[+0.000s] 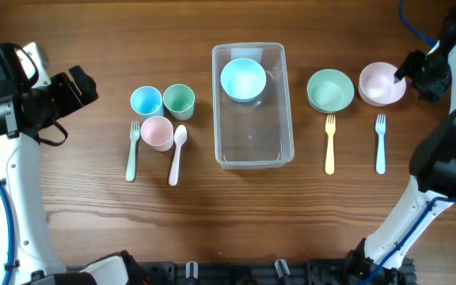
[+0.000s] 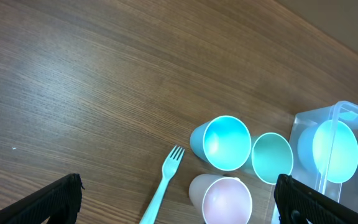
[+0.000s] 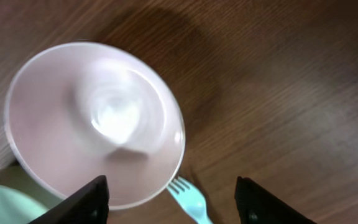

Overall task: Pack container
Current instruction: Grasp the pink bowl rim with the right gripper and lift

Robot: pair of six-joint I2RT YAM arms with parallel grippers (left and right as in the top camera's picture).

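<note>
Four utensils lie along the near side of the wooden table [image 1: 93, 214]: a green fork [image 1: 132, 150] and a pale spoon [image 1: 177, 154] to the left, a yellow fork [image 1: 330, 144] and a blue fork [image 1: 380, 144] to the right. Between the two pairs stands the container [image 1: 253, 150], a clear, colourless rectangular tub with rounded corners and a raised rim, its long side running near to far. Its near half is bare, and a blue bowl [image 1: 243, 79] sits upright in the far end. Left of it a pink cup [image 1: 157, 132] stands just in front of a blue cup [image 1: 146, 100] and a green cup [image 1: 179, 100]. On the right, a green bowl [image 1: 330, 89] and a pink bowl [image 1: 381, 83] sit side by side beyond the forks. Only the overhead view takes in both arms and the full layout. The left wrist view looks into the three cups, all upright with nothing inside, and shows the left gripper [image 2: 178, 186] spread wide with nothing held. The right wrist view shows the right gripper [image 3: 174, 199] just above the pink bowl's rim, its jaws apart and gripping nothing.
</note>
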